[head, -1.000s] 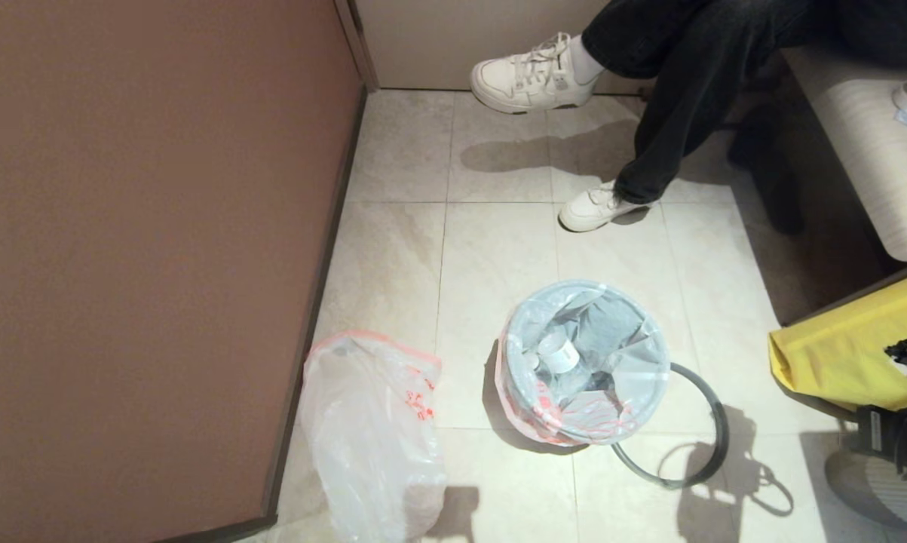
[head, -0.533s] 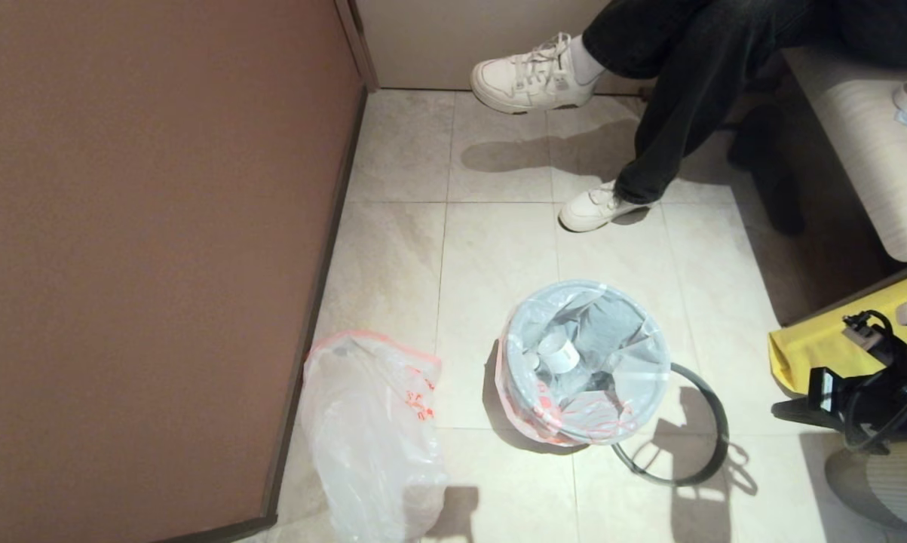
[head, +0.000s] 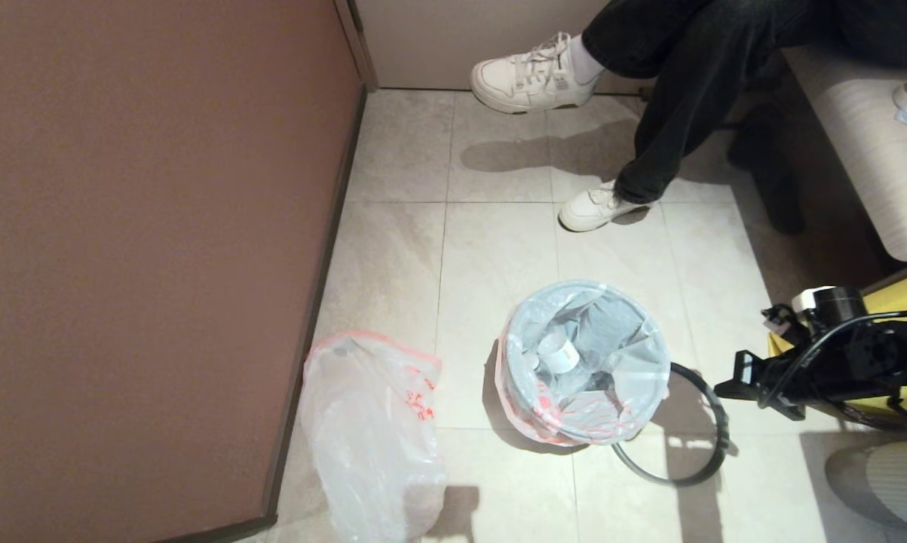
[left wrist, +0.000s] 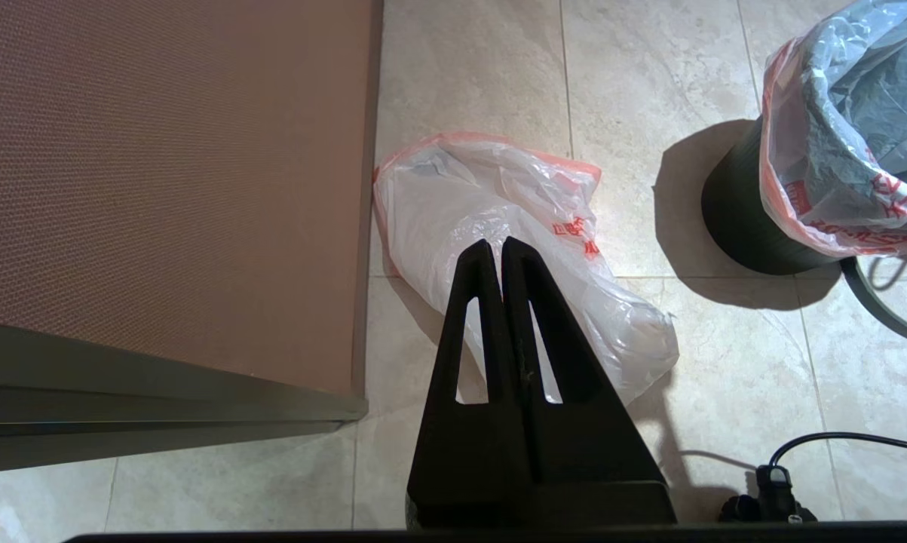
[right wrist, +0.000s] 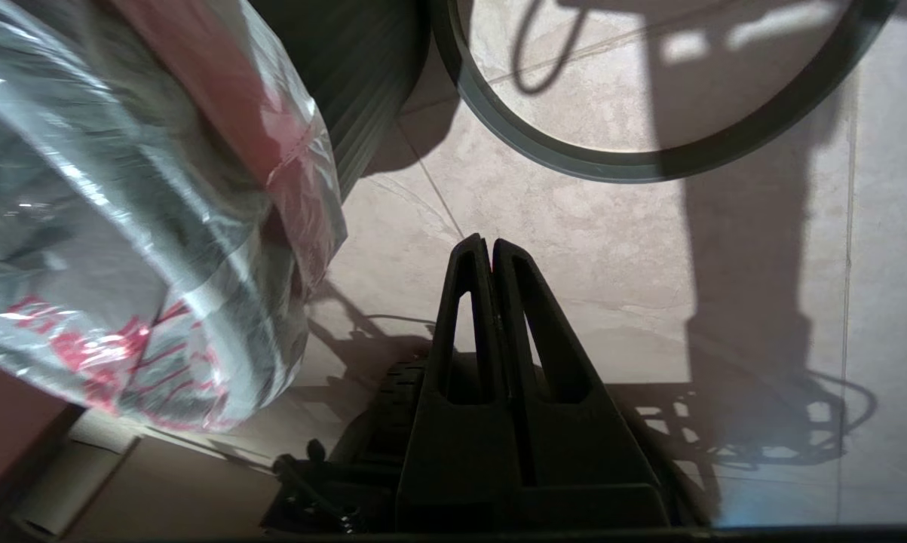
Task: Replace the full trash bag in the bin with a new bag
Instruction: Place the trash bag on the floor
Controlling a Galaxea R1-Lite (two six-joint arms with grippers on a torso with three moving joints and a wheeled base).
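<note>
Brown panel wall [head: 144, 256], far left. Thin translucent new bag [head: 374, 434], pink-edged, red-printed, lay crumpled on pale floor tiles [head: 491, 249] beside it. Left gripper [left wrist: 496, 249] hung over that bag, jaws closed, empty. Small round dark bin [left wrist: 740, 219] stood centre, lined by the full trash bag [head: 585, 362], seemingly holding a white cup. Thin grey hoop [head: 706, 452] lay against the bin. Right gripper [head: 728, 386] hovered above the hoop, jaws shut, empty.

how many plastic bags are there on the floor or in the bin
2. The full trash bag lines the bin, its edge folded over the outside, with a white cup showing inside. The new bag lies on the floor tiles beside the brown wall, left of the bin.
</note>
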